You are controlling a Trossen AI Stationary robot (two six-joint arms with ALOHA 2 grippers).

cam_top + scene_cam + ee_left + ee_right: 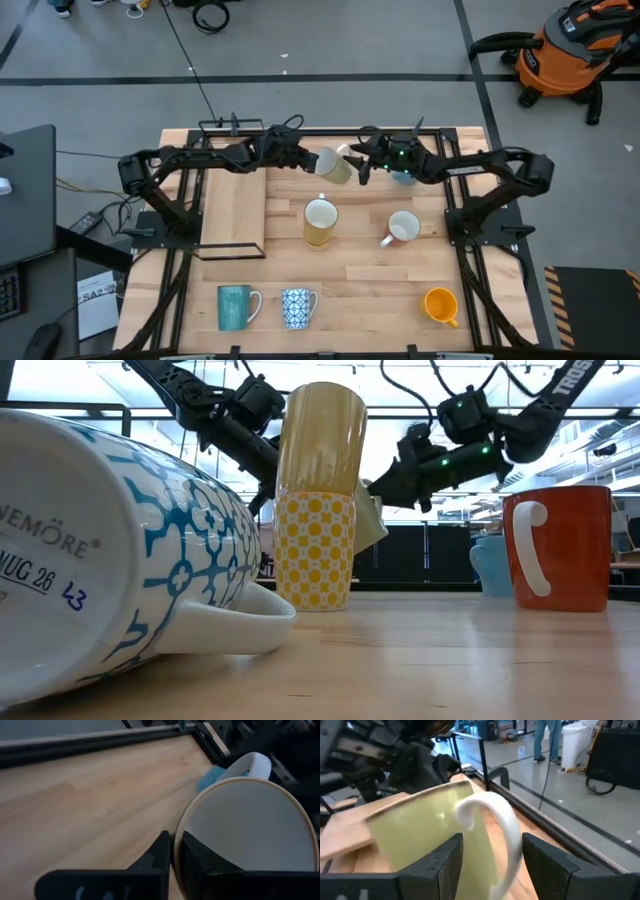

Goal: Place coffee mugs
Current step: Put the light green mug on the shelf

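My left gripper is shut on a pale yellow mug over the far middle of the table. My right gripper is open at the mug's other side, its fingers standing on either side of the white handle; whether they touch it I cannot tell. A light blue mug stands below the right arm. On the table are two stacked yellow mugs, a red-brown mug, a teal mug, a blue-and-white mug on its side, and an orange mug. My left gripper holds the pale yellow mug by its rim, one finger inside the mouth and one outside on the wall. The fingers come slanting down from the table's left. The mug lies tilted on its side with its mouth toward the gripper and is lifted clear of the table.
A black wire frame stands on the table's left part. The yellow stack rises just near of the held mug. An orange shop vacuum sits on the floor beyond the far right corner. Bare wood lies between the two rows of mugs.
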